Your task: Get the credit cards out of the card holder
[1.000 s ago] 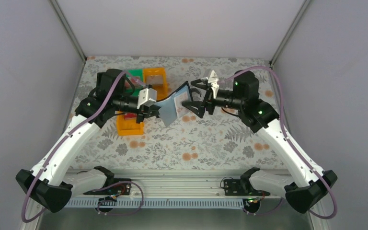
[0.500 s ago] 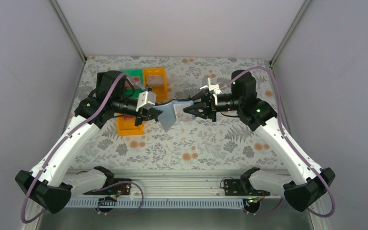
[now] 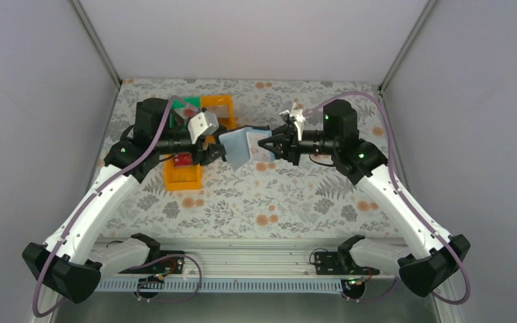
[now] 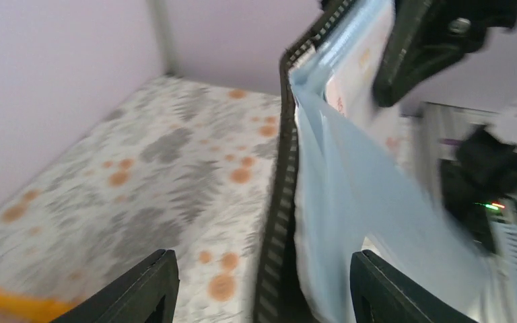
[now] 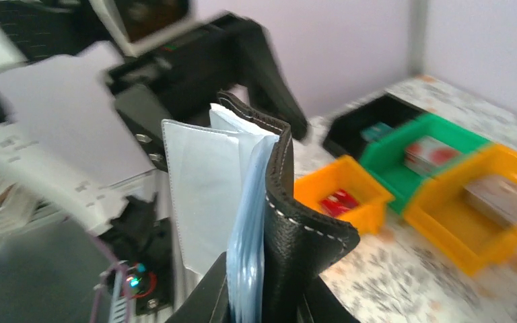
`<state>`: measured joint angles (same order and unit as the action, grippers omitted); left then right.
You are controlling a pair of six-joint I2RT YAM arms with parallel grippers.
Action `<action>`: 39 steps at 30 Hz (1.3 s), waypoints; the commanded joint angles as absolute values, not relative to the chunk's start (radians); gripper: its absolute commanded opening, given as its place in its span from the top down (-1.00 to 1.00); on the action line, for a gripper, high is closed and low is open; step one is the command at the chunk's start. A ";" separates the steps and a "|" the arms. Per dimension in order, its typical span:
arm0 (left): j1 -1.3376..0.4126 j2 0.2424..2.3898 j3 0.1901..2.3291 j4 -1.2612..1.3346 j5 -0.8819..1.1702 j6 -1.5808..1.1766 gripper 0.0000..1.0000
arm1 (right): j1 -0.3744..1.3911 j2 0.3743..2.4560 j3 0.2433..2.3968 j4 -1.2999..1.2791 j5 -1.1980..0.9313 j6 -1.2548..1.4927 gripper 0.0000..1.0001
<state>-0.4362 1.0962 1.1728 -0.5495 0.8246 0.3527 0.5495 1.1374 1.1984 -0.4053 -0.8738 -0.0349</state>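
Robot's right gripper [image 5: 259,304] is clamped narrow on one edge of the card holder [image 5: 299,229], black cover against one finger and pale blue inner leaves against the other. The wallet stands upright in its wrist view, partly folded open. From above, the same gripper [image 3: 277,143] holds the card holder [image 3: 237,147] in the air between the two arms, above the flower-patterned table [image 3: 296,195].

Opposite it, the left gripper [image 4: 262,286] has its jaws wide apart, one on each side of the holder's dark border. In that blurred view neither finger appears to touch it. From above, the left gripper [image 3: 210,151] sits just beside the holder's left panel.

Behind the left arm stands a cluster of trays. A red card [image 5: 336,200] lies in the near orange tray [image 5: 370,202], a whitish-and-red card [image 5: 431,151] in the green tray [image 5: 471,138], a pale grey card [image 5: 498,198] in the far orange tray [image 5: 444,232], and a teal card [image 5: 377,131] in the black tray [image 5: 350,121]. Whether cards remain in the holder's pockets cannot be made out.
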 commanded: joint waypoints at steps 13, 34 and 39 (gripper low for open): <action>-0.405 1.071 1.147 -0.452 1.041 0.201 -0.06 | 0.674 1.167 1.247 -0.295 -0.281 0.293 0.92; -0.419 1.093 1.085 -0.183 1.111 -0.065 0.39 | 0.753 1.157 1.192 -0.140 -0.731 0.078 0.92; -0.420 1.087 1.089 -0.160 1.153 -0.081 0.65 | 0.753 1.175 1.185 -0.132 -0.666 0.070 0.92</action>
<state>-0.4080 1.0893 1.0878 -0.2623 1.0756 -0.0452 0.7147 1.1465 1.1835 -0.1665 -0.6441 0.0910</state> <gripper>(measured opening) 0.195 0.162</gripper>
